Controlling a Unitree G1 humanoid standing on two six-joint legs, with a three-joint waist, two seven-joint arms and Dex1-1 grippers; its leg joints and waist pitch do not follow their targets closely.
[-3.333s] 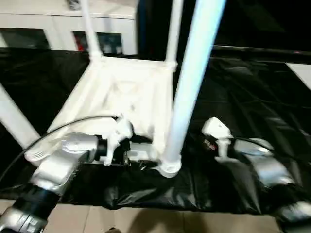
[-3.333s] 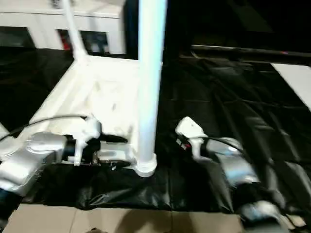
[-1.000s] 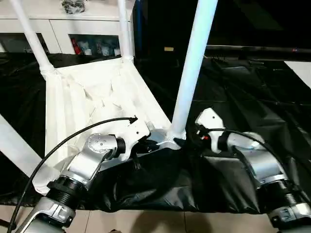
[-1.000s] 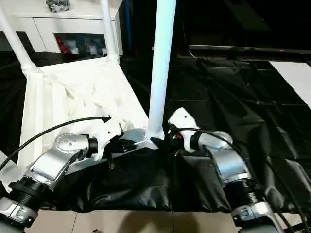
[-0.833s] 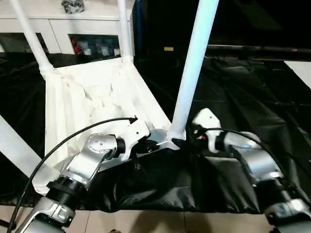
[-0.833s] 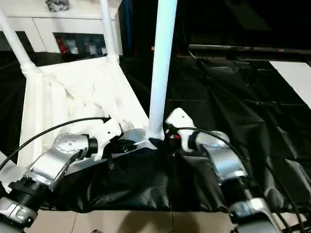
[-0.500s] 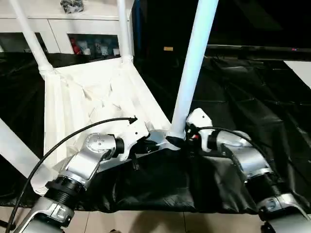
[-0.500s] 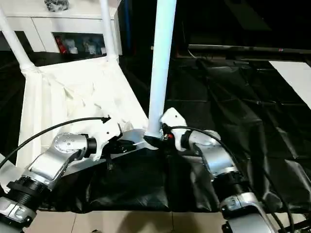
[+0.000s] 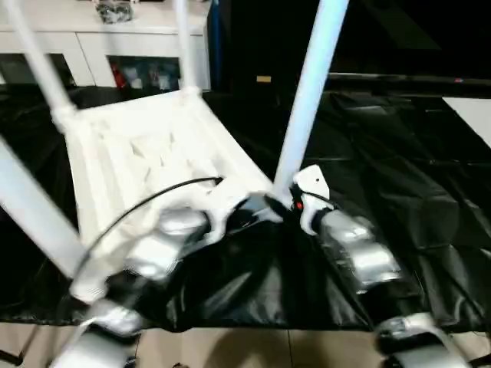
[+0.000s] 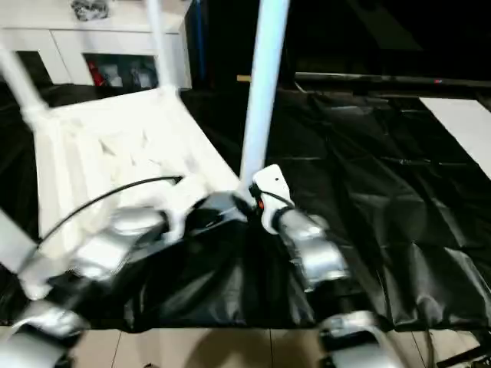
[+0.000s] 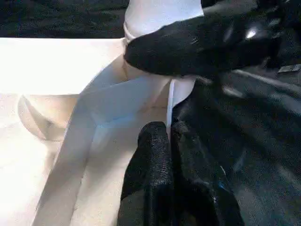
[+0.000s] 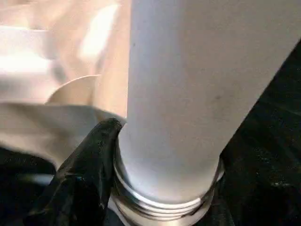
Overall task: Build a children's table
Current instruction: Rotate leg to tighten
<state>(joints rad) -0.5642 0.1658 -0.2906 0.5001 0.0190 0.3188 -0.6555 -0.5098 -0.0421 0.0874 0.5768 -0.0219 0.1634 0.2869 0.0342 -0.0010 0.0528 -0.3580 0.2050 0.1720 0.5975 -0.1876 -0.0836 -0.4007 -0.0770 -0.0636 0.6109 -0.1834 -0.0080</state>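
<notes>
The white children's table lies upside down, its ribbed top (image 9: 146, 153) resting on black sheeting and its legs pointing up. The near leg (image 9: 305, 107) stands in the corner socket closest to me. My left gripper (image 9: 249, 211) is shut on the thin rim of the top beside that socket, and the left wrist view shows its fingers (image 11: 155, 155) pinching the edge. My right gripper (image 9: 280, 203) is closed around the near leg's threaded base (image 12: 164, 188), with one black finger (image 12: 89, 179) pressed against its side. The other finger shows on the leg's other side.
Three more legs rise from the other corners, among them a far one (image 9: 184, 46) and a near left one (image 9: 34, 207). Black sheeting (image 9: 399, 169) covers the work surface. A white cabinet (image 9: 100, 38) stands behind, and tiled floor (image 9: 253, 349) shows at the near edge.
My right gripper has come in from the right and closed on the near leg's base. My left gripper has kept its hold on the rim while the table turned.
</notes>
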